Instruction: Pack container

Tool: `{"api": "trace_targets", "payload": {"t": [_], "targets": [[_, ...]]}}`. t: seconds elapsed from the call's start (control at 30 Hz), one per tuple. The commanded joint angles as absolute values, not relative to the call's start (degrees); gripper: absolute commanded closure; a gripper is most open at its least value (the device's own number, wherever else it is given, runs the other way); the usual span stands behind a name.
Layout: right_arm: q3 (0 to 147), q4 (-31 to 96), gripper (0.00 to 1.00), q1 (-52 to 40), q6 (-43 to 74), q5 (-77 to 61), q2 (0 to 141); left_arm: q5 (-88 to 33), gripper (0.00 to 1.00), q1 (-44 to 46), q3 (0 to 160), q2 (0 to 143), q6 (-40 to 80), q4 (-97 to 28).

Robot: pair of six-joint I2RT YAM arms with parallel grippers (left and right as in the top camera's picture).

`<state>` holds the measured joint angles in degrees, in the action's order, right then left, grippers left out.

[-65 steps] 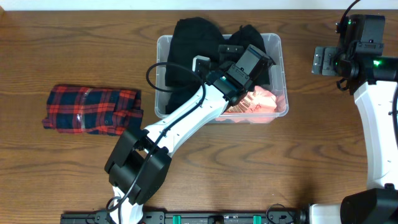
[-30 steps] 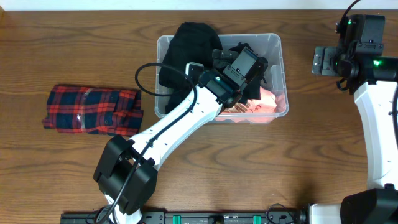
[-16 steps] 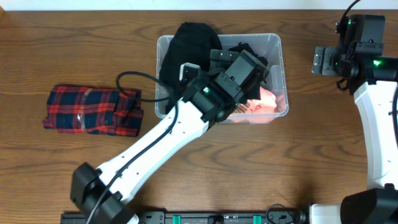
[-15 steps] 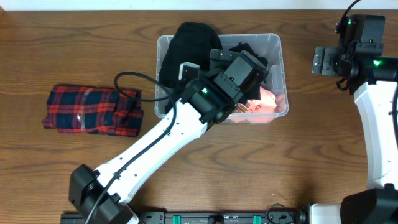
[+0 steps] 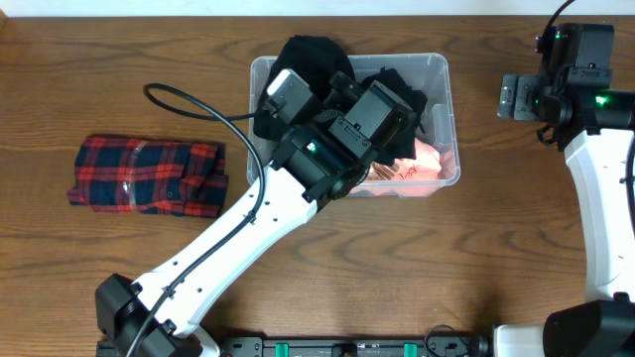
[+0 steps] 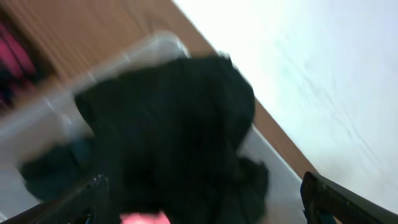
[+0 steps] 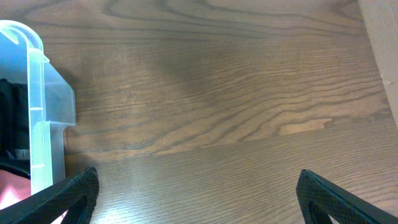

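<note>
1 container [image 5: 448, 109], black clothing [image 5: 308, 55] plus 1 pink item [image 5: 432, 164] inside; 1 plaid shirt [image 5: 149, 176] outside. Arms: left gripper [image 6: 202, 190] over container, right gripper [image 7: 196, 180] off to its right; both spread wide, empty.

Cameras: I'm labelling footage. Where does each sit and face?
Overhead: above the table, looking down at the container, plaid cloth, left arm and right arm.
Left wrist: above the container, facing black clothing; open left claw tips show.
Right wrist: faces the table beside the container; open right claw tips show.
Shared: both wrist views catch the container.

obstacle: left arm [image 5: 238, 233] over container [image 5: 448, 99] | free: table [image 5: 486, 238] between container, right arm [image 5: 605, 188]
</note>
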<state>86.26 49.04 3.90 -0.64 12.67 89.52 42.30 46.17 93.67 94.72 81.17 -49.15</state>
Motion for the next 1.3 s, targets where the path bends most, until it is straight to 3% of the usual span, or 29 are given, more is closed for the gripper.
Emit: {"api": "trace_targets", "payload": {"t": [0.0,0.17,0.3,0.33,0.57,0.83,1.07,1.2,1.23,1.27], "targets": [[86.17,49.1,0.01,4.27,-0.69,13.06,89.8,58.76,0.02,45.54,94.72,93.56,76.29,-50.46],[86.17,49.1,0.01,4.27,-0.69,13.06,89.8,59.18,0.02,44.69,94.72,93.43,66.54,-51.83],[86.17,49.1,0.01,4.27,-0.69,13.06,89.8,51.4,0.02,44.69,94.85,93.43,34.5,-43.9],[86.17,49.1,0.01,4.27,-0.69,13.06,89.8,48.66,0.02,44.69,95.29,93.43,31.05,-43.77],[86.17,49.1,0.01,4.27,-0.69,13.06,89.8,35.97,0.02,42.94,99.88,93.43,25.43,-50.68],[86.17,49.1,0.01,4.27,-0.69,13.06,89.8,6.98,0.02,29.12,106.65,93.45,22.52,-56.77],[86.17,49.1,0.01,4.27,-0.69,13.06,89.8,5.89,0.02,18.15,106.41,93.47,25.61,-56.97],[86.17,49.1,0.01,4.27,-0.69,13.06,89.8,4.89,0.02,16.16,106.37,93.6,25.69,-56.93],[86.17,49.1,0.01,4.27,-0.69,13.06,89.8,4.91,0.1,16.19,106.37,93.6,24.71,-56.55],[86.17,49.1,0.01,4.27,-0.69,13.06,89.8,4.89,0.27,16.23,106.37,93.6,23.75,-56.05]]}}
